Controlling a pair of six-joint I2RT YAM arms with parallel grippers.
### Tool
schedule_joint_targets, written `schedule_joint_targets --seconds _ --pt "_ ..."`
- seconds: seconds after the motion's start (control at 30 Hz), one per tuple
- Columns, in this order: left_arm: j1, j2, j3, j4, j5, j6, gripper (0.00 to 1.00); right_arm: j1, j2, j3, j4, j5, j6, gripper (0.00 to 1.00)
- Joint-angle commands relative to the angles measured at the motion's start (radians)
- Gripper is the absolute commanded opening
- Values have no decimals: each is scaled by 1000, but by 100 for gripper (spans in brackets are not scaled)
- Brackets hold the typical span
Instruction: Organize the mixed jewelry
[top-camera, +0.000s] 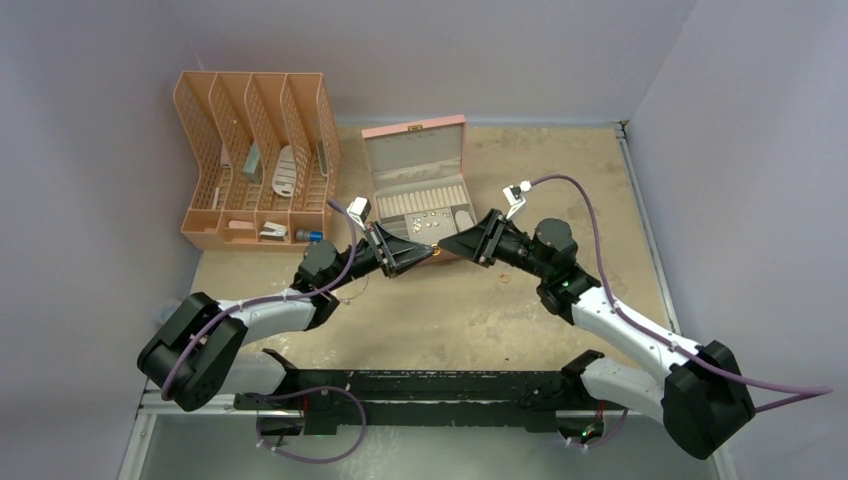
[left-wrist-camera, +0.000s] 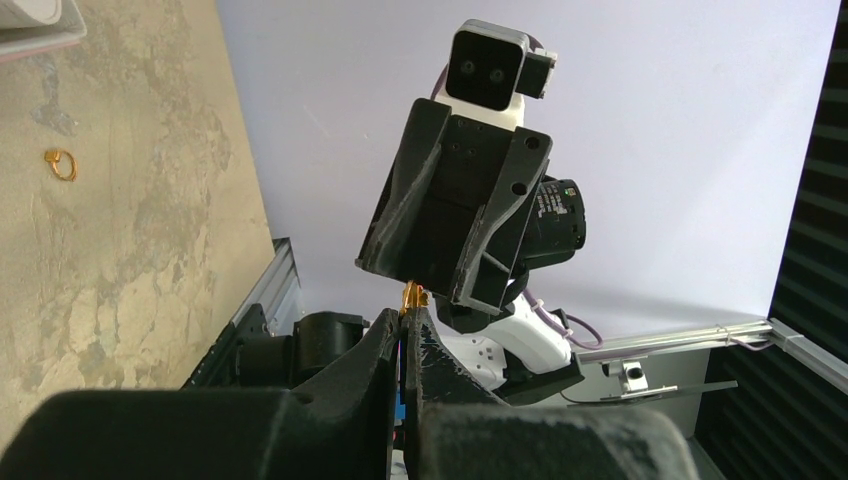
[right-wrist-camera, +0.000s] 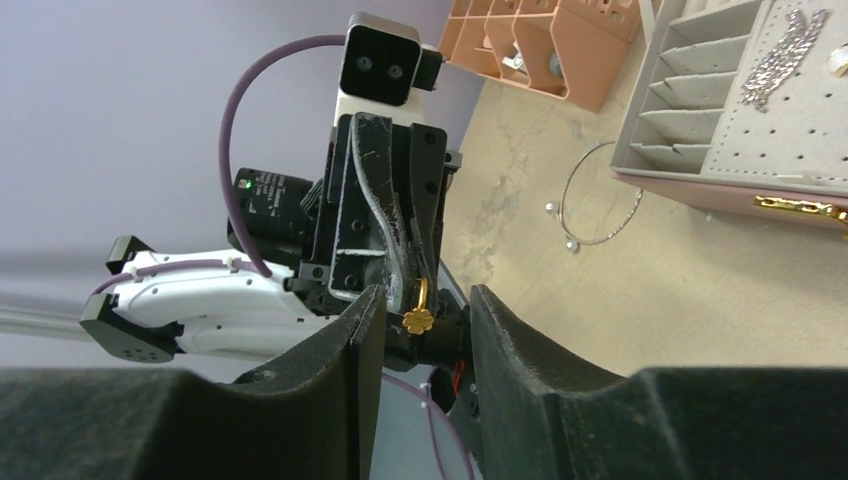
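Nearest the left wrist camera, the left gripper (left-wrist-camera: 405, 318) is clamped on a gold ring (left-wrist-camera: 413, 296), apparently presenting it for handover. From the right wrist, the right gripper (right-wrist-camera: 425, 305) gapes around it; a silver bangle (right-wrist-camera: 600, 195) lies on the table (right-wrist-camera: 680, 290) beside the jewelry box (right-wrist-camera: 700, 188).

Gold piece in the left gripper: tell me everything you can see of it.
The gold piece is small, shiny and metal-looking, probably a ring: a thin curved band with a four-lobed clover charm at its lower end in the right wrist view. The left gripper is shut on it, pinching the band at the fingertips, so part is hidden. It is held off the table, inside the gap of the open right gripper, whose fingers appear not to touch it.
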Motion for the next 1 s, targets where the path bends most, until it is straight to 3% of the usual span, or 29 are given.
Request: schedule_joint_targets --seconds 0.0,0.27,0.83,0.87,0.97 --pt "4 -19 16 40 -2 20 0 4 13 7 65 -67 19 36" --pt "4 -16 19 40 -9 23 0 4 21 8 57 -81 33 34" --pt "5 -27 12 17 -11 48 0 4 33 20 33 -64 31 10" --pt "5 -32 12 8 -13 54 2 3 32 25 24 -57 25 10" --pt "4 -57 16 -40 -25 82 23 4 29 47 -16 -24 -10 10"
